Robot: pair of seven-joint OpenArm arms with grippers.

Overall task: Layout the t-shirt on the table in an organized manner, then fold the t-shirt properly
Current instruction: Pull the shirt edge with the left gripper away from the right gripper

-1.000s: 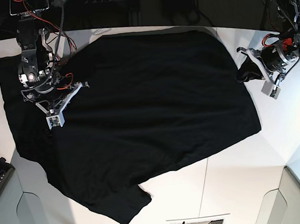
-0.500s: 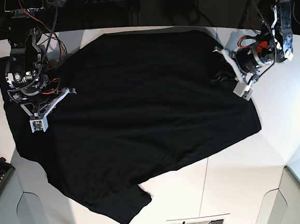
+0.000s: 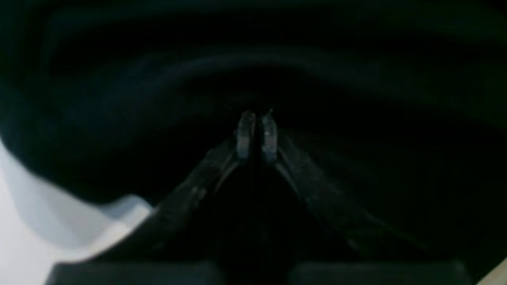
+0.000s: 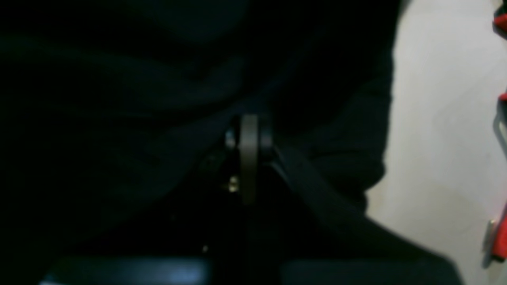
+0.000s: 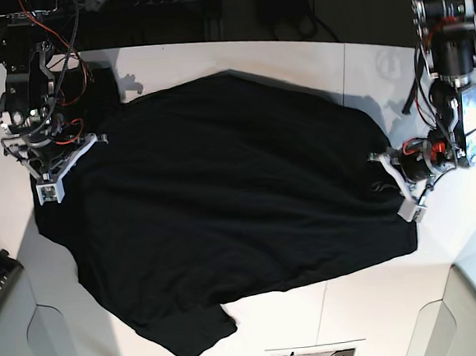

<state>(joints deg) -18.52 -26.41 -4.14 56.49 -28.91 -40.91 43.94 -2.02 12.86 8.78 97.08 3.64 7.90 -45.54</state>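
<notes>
Both end effectors, left [image 5: 389, 184] and right [image 5: 65, 163], are shut over the t-shirt [image 5: 225, 220]; shirt has shifted toward camera on surface [image 5: 379, 299], mid-layout.

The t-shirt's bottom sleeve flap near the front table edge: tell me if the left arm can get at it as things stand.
Probably not right away. The left gripper, jaws shut over the t-shirt, sits at the far side edge; the sleeve flap lies bare across the table.

Both wrist views are dark and blurred. The t-shirt [image 5: 232, 211] hides any print, patch or tag, and covers much of the table [image 5: 380, 307].
</notes>
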